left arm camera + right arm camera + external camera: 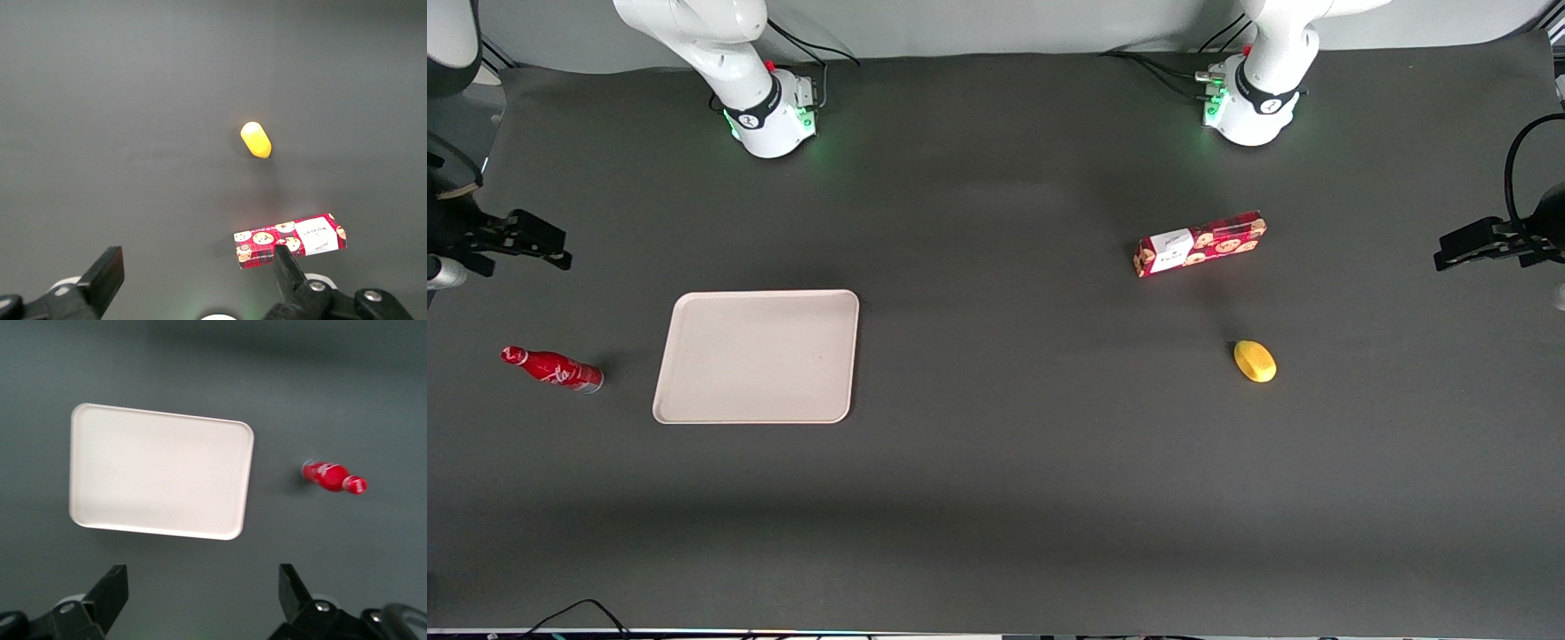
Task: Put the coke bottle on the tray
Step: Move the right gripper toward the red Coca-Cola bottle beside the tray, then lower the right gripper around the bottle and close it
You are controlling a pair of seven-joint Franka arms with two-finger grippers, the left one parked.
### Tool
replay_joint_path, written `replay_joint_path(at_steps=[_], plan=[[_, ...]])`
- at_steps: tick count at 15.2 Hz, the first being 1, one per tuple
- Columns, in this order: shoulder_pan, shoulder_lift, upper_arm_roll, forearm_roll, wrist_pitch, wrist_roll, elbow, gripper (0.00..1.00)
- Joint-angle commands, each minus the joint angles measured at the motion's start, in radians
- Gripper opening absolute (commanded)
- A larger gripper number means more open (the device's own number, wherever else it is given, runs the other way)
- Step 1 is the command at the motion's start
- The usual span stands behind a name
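Red coke bottle point(551, 369) stands upright near bare beige tray point(757, 356).

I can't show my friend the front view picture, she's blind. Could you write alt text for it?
A small red coke bottle stands upright on a dark table, beside an empty beige tray. The gripper hangs open above the table, holding nothing. A cookie box and a yellow fruit lie toward the parked arm's end.

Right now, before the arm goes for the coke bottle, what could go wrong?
The coke bottle stands upright, so it may tip over when the open claw, high above the table, closes on it. It stands close to the tray, so a nudge could push it against the rim.
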Motion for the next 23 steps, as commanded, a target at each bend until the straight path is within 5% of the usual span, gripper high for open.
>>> replay_joint_path(at_steps=[1, 7, 11, 17, 23], plan=[[-0.010, 0.101, -0.133, -0.036, 0.095, -0.283, -0.002, 1.00], [-0.025, 0.278, -0.276, -0.035, 0.280, -0.549, -0.007, 1.00], [-0.053, 0.379, -0.321, 0.036, 0.427, -0.713, -0.019, 1.00], [-0.062, 0.395, -0.328, 0.053, 0.616, -0.719, -0.151, 1.00], [-0.059, 0.425, -0.348, 0.123, 0.647, -0.772, -0.170, 0.98]])
